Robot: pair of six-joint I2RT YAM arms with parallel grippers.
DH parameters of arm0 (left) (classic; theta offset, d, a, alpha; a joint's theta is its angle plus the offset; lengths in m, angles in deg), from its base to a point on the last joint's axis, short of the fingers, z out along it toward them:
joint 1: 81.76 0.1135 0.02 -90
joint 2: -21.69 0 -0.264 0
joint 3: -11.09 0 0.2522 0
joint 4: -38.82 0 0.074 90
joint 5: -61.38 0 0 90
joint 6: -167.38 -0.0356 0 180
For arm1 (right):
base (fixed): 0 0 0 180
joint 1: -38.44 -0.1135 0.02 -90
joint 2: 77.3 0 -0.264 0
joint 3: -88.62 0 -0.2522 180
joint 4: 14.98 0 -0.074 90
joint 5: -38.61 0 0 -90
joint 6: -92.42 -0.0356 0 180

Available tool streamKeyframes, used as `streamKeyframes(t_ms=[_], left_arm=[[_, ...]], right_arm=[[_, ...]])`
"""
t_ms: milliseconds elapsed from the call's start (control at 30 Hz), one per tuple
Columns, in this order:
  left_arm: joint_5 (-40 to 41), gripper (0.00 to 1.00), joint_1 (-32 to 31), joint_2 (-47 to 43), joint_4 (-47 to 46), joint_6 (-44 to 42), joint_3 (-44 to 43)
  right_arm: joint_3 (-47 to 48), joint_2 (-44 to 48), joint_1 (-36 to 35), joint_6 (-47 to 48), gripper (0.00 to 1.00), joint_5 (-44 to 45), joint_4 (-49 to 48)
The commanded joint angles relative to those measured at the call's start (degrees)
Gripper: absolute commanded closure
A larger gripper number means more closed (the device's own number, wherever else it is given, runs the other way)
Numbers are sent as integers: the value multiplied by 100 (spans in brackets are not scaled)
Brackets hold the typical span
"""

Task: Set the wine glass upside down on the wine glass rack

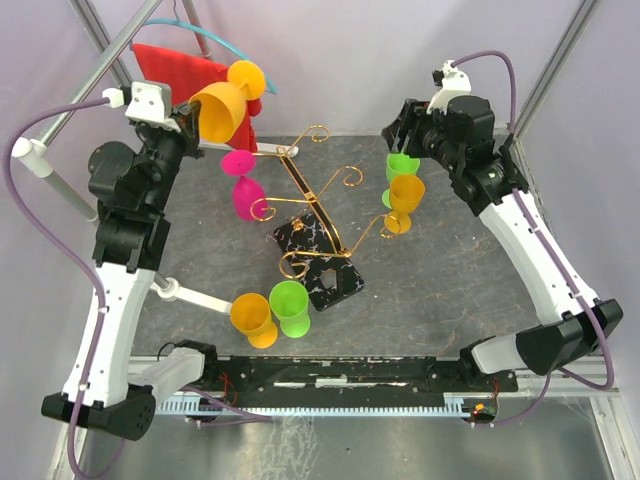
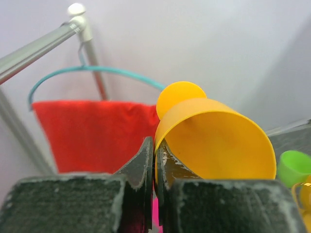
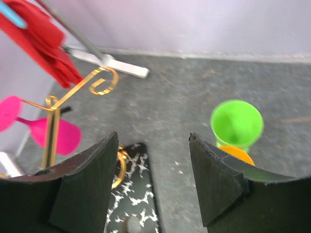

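Light's bright, soft and even all round, with only faint shadows on the table (image 1: 450, 290) and no real glare. The overhead view is crisp. My left wrist cam blurs my own fingers (image 2: 73, 204) at 6 o'clock, and my right one smears the red cloth (image 3: 43, 41) at 10 o'clock.

Thin polished gold metal wire for wine glass rack (image 1: 318, 205), on glossy black white-veined marbled base (image 1: 300, 238). Smooth plastic, soft sheen, for orange wine glass (image 1: 225, 108) left of rack and pink glass (image 1: 243, 195) at rack. Matt red cloth (image 1: 180, 65) behind rack. Matt mottled grey bench (image 1: 450, 290) under rack. Matt, grainy black pads (image 3: 87, 189) on right pincer (image 3: 153, 145).
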State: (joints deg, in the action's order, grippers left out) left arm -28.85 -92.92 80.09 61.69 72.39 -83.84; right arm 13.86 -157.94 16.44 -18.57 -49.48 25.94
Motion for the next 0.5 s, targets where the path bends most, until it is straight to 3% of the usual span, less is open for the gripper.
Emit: streamKeyframes(t_ms=[0,133,467], left_arm=[[-943,97,-207,362,-1360,709,-20],[-1217,97,-515,761,-1585,1262,-214],[-936,97,-1326,1314,-1648,1414,-294]], right_arm=[[-176,13,-1,-367,32,-1158,-1875],[-620,-23,-2,-277,32,-1678,-3392],[-566,-625,-71,-396,32,-2371,-5001]])
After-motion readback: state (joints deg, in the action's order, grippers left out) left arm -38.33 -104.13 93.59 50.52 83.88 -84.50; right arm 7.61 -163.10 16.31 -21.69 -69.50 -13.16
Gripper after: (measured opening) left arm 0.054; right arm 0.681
